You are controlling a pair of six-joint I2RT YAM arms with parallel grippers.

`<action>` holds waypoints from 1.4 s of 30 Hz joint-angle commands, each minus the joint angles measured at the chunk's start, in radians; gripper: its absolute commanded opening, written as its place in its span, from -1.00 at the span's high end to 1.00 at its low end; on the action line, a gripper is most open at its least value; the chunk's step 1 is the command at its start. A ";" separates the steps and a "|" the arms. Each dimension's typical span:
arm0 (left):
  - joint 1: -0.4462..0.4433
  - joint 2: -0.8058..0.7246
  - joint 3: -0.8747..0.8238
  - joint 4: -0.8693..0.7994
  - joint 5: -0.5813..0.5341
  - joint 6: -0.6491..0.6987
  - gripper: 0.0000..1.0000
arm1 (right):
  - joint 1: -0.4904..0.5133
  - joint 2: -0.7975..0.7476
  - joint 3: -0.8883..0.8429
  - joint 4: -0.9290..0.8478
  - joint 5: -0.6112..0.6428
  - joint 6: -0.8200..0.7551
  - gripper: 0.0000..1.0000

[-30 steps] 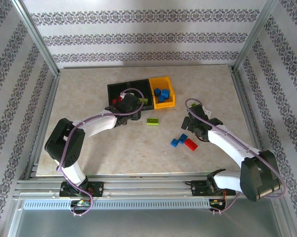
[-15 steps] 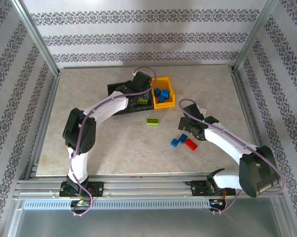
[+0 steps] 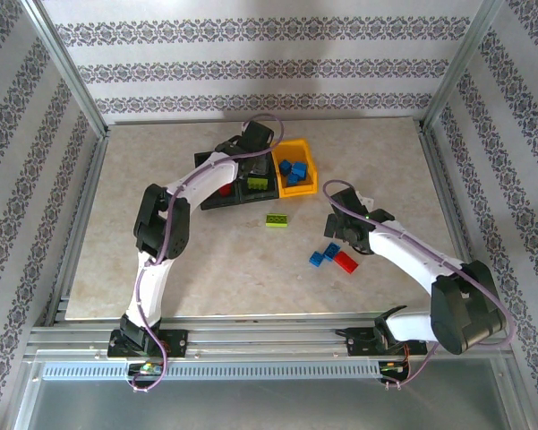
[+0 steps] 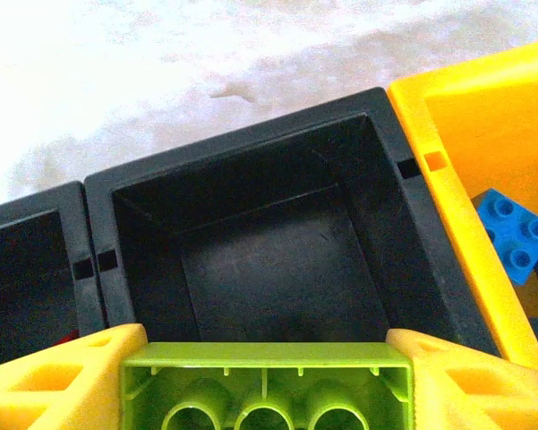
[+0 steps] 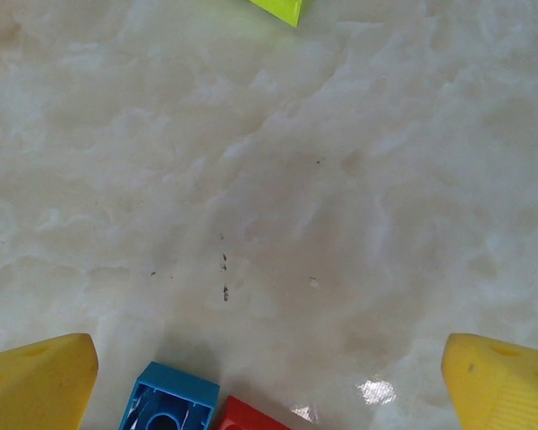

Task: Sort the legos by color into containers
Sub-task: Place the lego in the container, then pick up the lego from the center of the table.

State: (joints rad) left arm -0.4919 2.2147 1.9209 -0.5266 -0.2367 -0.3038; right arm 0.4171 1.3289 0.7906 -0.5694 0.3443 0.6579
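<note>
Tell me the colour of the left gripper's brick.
Lime green brick; left wrist view shows it best.

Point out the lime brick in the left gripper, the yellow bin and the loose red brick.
lime brick [image 4: 267, 381]: left wrist view, hollow underside.
yellow bin [image 4: 443, 224]: left wrist view, left wall rim.
red brick [image 3: 345, 261]: top view, upper face.

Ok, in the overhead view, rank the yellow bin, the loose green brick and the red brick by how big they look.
1. yellow bin
2. loose green brick and red brick: they look about alike, too close to rank.
</note>
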 commanded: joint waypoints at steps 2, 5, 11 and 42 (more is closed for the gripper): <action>0.010 0.046 0.067 -0.071 0.009 0.034 0.01 | 0.012 0.012 0.030 -0.022 0.022 -0.001 -0.97; 0.010 0.065 0.082 -0.075 0.011 0.040 0.01 | 0.011 0.010 0.029 -0.023 0.024 -0.001 -0.97; 0.010 0.102 0.120 -0.102 0.019 0.040 -0.09 | 0.009 0.016 0.036 -0.030 0.034 -0.006 -0.96; 0.010 -0.102 -0.011 -0.077 0.054 0.011 -0.69 | -0.046 -0.087 -0.012 -0.032 -0.004 0.009 -0.97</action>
State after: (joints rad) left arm -0.4904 2.1994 1.9503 -0.5972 -0.1970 -0.2848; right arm 0.3813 1.2652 0.7918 -0.5877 0.3500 0.6582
